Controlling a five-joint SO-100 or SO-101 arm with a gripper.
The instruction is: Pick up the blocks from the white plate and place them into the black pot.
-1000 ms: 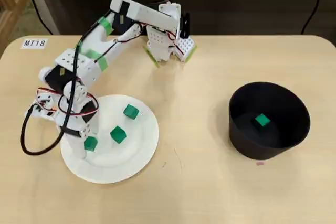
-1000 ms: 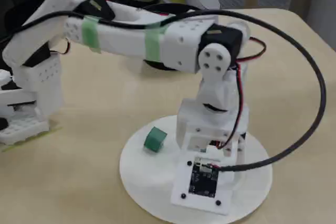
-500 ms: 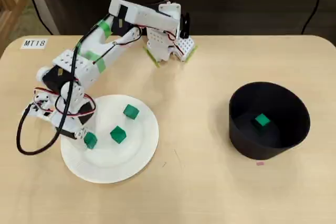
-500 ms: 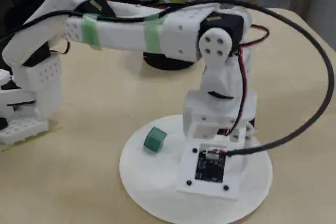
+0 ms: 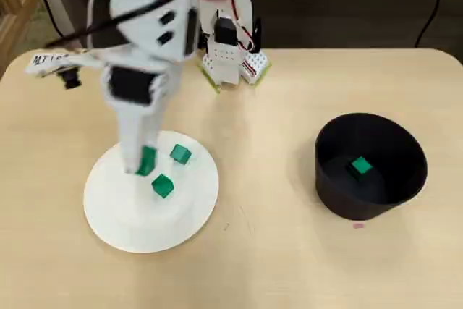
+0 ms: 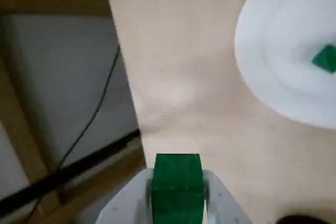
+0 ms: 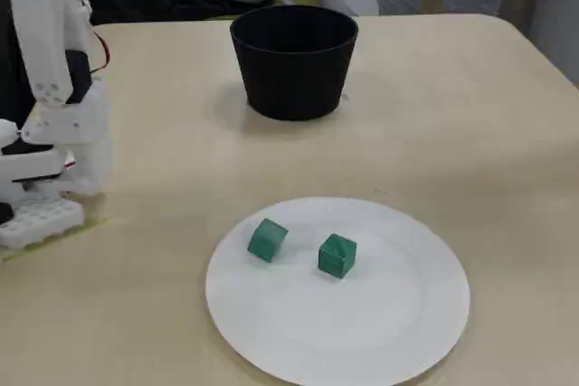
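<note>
Green cube point(image 6: 177, 184) between white fingers point(image 6: 217, 195)

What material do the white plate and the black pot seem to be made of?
The white plate looks like thin paper or foam: matte, with a soft shallow rim, though I cannot be sure. The black pot looks like matte plastic, with smooth, even walls without shine; it could also be coated metal.

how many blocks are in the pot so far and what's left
Done: one green block lies inside the black pot. In hand: the end effector is shut on a second block, lifted above the white plate. Left: two blocks on the plate, plus dropping the held one.
</note>
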